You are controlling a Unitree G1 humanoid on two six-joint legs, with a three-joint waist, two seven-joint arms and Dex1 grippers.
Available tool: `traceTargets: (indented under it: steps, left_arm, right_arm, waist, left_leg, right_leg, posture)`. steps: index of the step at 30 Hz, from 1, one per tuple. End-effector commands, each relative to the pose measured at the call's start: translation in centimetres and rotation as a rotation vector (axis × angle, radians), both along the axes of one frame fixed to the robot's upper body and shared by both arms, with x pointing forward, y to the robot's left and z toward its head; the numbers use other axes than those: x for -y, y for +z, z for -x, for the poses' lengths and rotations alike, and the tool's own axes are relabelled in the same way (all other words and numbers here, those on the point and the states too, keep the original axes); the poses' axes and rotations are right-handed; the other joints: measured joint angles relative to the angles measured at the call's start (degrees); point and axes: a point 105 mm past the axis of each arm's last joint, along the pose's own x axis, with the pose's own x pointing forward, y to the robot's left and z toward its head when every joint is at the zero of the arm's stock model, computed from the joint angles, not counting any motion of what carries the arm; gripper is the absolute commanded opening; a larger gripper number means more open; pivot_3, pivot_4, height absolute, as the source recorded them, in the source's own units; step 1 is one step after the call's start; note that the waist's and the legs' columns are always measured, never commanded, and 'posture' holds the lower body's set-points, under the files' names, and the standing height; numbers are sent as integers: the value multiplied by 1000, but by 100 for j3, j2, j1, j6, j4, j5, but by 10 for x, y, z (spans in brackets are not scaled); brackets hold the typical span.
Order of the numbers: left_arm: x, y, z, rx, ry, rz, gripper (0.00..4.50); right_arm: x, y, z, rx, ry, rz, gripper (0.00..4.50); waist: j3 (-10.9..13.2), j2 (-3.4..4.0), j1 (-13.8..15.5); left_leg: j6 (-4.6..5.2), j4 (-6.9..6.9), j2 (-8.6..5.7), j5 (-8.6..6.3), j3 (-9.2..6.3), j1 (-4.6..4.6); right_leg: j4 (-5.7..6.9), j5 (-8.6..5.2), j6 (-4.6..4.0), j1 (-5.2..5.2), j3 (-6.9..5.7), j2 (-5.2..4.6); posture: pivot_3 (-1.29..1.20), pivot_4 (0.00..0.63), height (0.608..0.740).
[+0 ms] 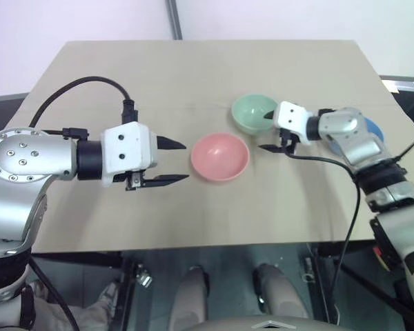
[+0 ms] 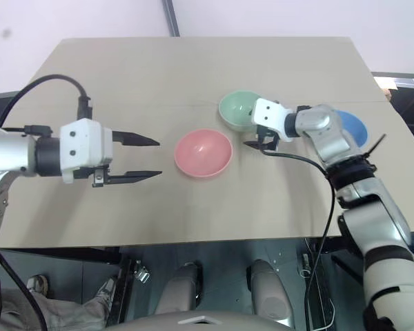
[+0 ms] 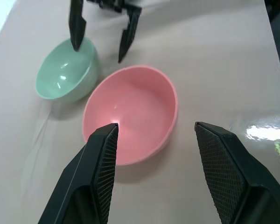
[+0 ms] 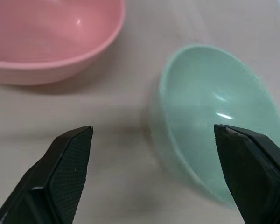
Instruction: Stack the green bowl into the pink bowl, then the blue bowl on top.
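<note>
My right tool (image 1: 270, 131), jaws wide open, straddles the rim of the green bowl (image 1: 252, 112) at frame centre: light, stiff, slippery plastic, best pinched by its wall.

text: none legible | labels: none | numbers: none (bowls are plain)

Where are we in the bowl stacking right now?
Nothing is stacked yet. The pink bowl sits empty, the green bowl stands apart behind it, and the blue bowl is half hidden behind the right arm. The open right pincer straddles the green bowl's rim. The left pincer is open and empty.
</note>
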Motion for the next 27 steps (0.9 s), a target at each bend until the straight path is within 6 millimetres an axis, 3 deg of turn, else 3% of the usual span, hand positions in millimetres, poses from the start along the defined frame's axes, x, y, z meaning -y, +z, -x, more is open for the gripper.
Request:
traceTargets:
  steps: [1, 3, 7, 10, 15, 19, 21, 24, 27]
  left_arm:
    - [-3, 9, 11, 45, 10, -27, 2807]
    - [-4, 9, 13, 40, 24, -18, 2825]
    - [-7, 7, 15, 42, 44, -26, 2825]
    - [-9, 6, 9, 60, 68, -32, 2825]
    - [-9, 3, 1, 68, 61, -29, 2825]
    - [-4, 1, -3, 45, 36, -9, 2825]
    - [-3, 0, -6, 38, 21, -8, 2825]
    - [0, 1, -12, 54, 4, -7, 2825]
    - [0, 2, -14, 48, -9, -14, 2825]
  right_arm:
    - [-6, 2, -7, 25, 29, 35, 4252]
    - [-9, -1, -9, 15, 31, 46, 3639]
    - [-7, -3, -11, 56, 50, 94, 1713]
    - [-2, 6, -16, 163, 42, 135, 214]
    - [4, 46, -10, 327, 85, 137, 91]
    - [-24, 76, 29, 258, 213, -45, 91]
    - [-43, 79, 61, 177, 305, -108, 91]
    - [-62, 67, 101, 50, 392, -137, 91]
    - [-73, 55, 118, -16, 421, -132, 91]
  waist:
    - [8, -4, -5]
    - [12, -3, -1]
    - [14, 0, -4]
    - [15, 2, -21]
    - [21, 9, -21]
    - [23, 12, -61]
    - [23, 12, -46]
    - [24, 13, -20]
    - [23, 13, 41]
  left_leg:
    - [0, 0, 0, 0, 0, 0]
    - [0, 0, 0, 0, 0, -1]
    - [-1, 1, 0, 0, -1, 3]
    - [-1, 1, 0, 0, -1, 5]
    - [-1, 1, -1, 0, -1, 6]
    - [0, -7, 0, 0, 0, 4]
    - [-1, -15, 1, 0, -8, 2]
    - [-1, -15, 2, 0, -11, 1]
    - [-1, -4, 0, 0, -9, -1]
  right_leg:
    - [-2, 0, 0, 0, 1, 0]
    - [1, 1, 0, 0, 0, 0]
    - [6, 1, 0, 0, -1, 1]
    - [8, 1, 0, 0, 0, 1]
    - [10, 1, 0, 0, 1, 2]
    - [10, 1, 0, -4, 4, 3]
    - [10, 1, -1, -5, -2, 4]
    - [13, -2, -5, -7, -6, 4]
    - [13, -2, -4, -6, -7, 3]
  posture:
    - [0, 150, 740]
    - [0, 150, 740]
    - [0, 150, 740]
    - [0, 150, 740]
    - [0, 150, 740]
    - [0, 150, 740]
    - [0, 150, 740]
    - [0, 150, 740]
    - [0, 150, 740]
